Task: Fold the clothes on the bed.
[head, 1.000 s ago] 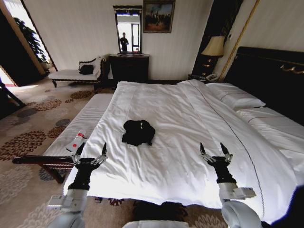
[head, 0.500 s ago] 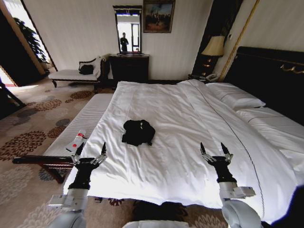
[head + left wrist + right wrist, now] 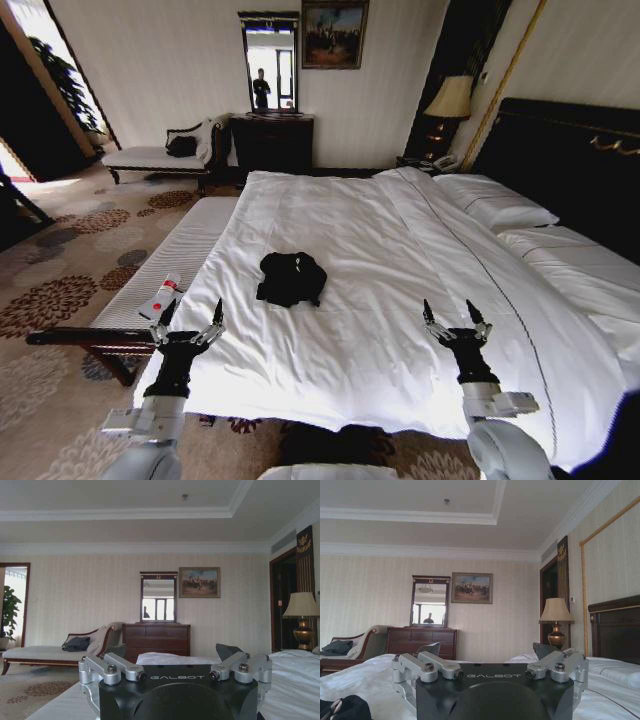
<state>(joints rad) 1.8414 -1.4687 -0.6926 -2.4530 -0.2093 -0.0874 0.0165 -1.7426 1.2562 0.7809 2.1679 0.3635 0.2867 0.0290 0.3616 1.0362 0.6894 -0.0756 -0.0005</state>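
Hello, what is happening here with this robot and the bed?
The robot stands at the side of the bed. A black T-shirt lies crumpled on the white cover, untouched. The left gripper and right gripper are both open and empty, held over the near edge, short of the shirt. Folding has not begun.

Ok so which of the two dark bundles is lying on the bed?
The crumpled black T-shirt, on the white bed ahead of both grippers. The other dark bundle sits on the chaise by the far wall.
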